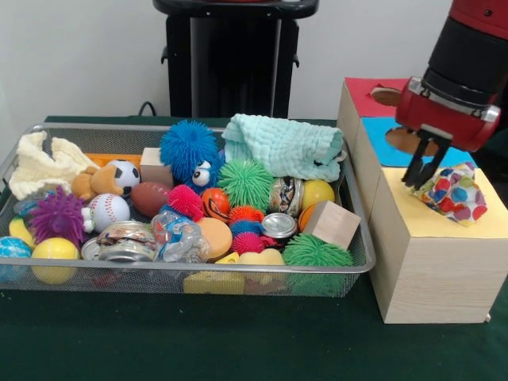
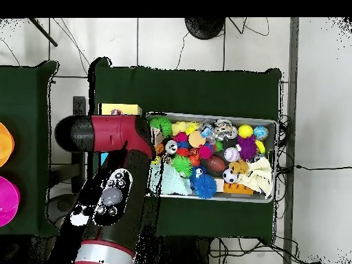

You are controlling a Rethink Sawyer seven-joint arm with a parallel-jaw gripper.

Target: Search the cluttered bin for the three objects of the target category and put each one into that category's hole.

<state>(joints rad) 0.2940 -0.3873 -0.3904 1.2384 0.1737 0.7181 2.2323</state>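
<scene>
Red and black arm on a black pedestal

The arm (image 1: 468, 55) has a glossy black barrel above a red collar edged with a pale grey band. Two thin dark fingers (image 1: 416, 168) hang from the end effector (image 1: 425, 171). From overhead, the red casing carries a black panel (image 2: 110, 196) with round grey and white buttons. The pedestal (image 1: 234, 59) is a black column.

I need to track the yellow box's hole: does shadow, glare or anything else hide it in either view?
Front view: even light, no glare on the yellow top; the hole does not show, with a crumpled polka-dot cloth and the gripper over that top. Overhead view: the arm covers all but a strip of the yellow top.
</scene>
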